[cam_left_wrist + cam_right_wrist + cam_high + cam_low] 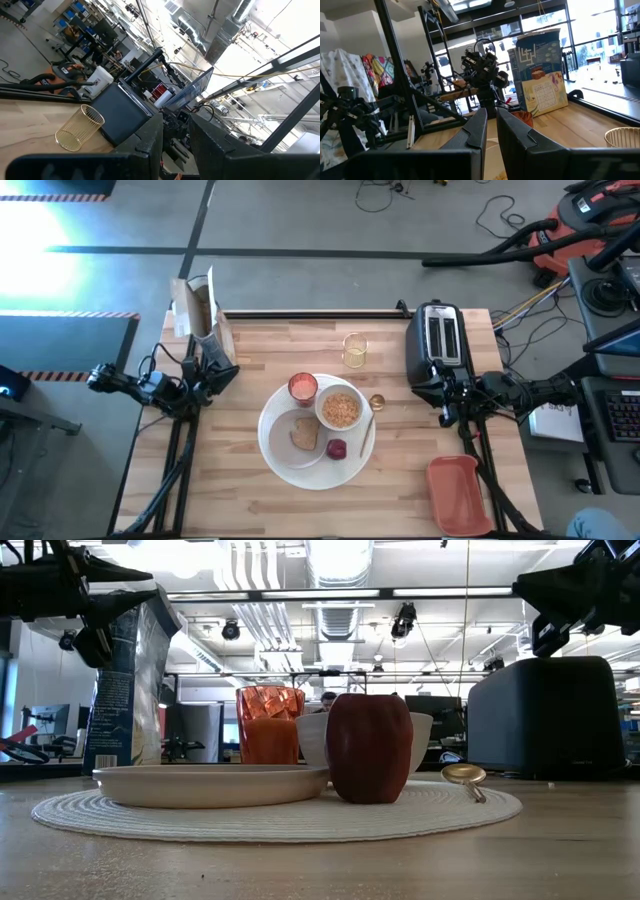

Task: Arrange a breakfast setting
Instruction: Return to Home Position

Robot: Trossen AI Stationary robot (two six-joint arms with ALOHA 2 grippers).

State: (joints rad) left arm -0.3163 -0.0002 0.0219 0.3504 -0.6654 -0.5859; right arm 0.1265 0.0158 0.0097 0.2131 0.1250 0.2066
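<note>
The breakfast setting lies at the centre of the high view on a round white placemat (270, 822), well in from every edge of the desk (240, 500). Strips of bare wood separate the mat from both arms.

The left gripper (225, 372) hangs at middle left, just below the cereal box (197, 305) that stands at the desk's upper-left edge. Its jaws are released, narrowly parted and grasping nothing. The right gripper (443, 412) hangs at middle right, just below the black toaster (438, 340). Its jaws are clenched to a thin slit, and they hold nothing.

On the mat's left half sits a shallow small plate (210, 784) carrying the brown toast slice (304, 434). The smooth white bowl (421, 740), filled with golden cereal, sits at upper right of the mat. The faceted pink-red cup (303, 387) stands just left of it. The gold spoon (463, 775) lies along the mat's right rim beside the bowl. The glossy dark-red fruit (369, 748) stands below the bowl.

The mat is woven in ridged rings and the desk is pale plank wood. A ribbed clear glass (354, 351) stands near the upper edge. A rounded red tray (458, 495) lies at lower right.
</note>
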